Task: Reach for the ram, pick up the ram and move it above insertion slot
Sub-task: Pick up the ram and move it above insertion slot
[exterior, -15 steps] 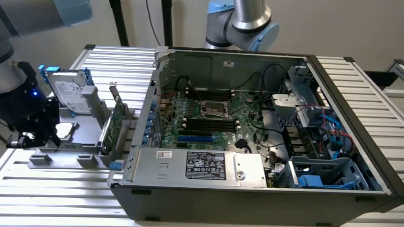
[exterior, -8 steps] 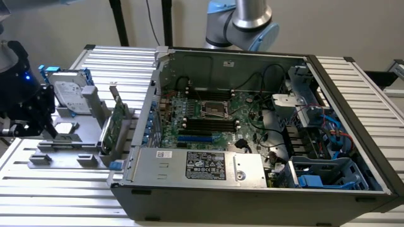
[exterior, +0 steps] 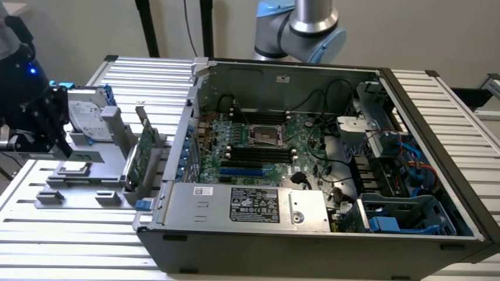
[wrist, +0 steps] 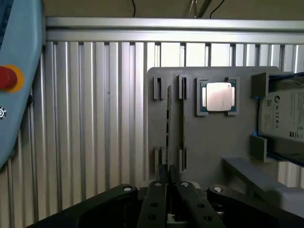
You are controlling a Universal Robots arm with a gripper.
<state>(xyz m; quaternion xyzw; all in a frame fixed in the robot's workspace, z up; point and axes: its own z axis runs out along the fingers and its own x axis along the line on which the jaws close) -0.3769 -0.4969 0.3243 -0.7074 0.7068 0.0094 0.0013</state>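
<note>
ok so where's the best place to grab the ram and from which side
Take the ram by its upper long edge, about mid-length, coming straight down from above with the gripper closing across its thin faces. It stood on edge in the grey holder, its ends sat between slot posts, and another card stands close beside it, so a side approach looks cramped.

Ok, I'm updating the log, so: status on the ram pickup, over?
Gripper shut, holding ram. Ram on edge above gray holder, gripped. Ram between the fingers.
</note>
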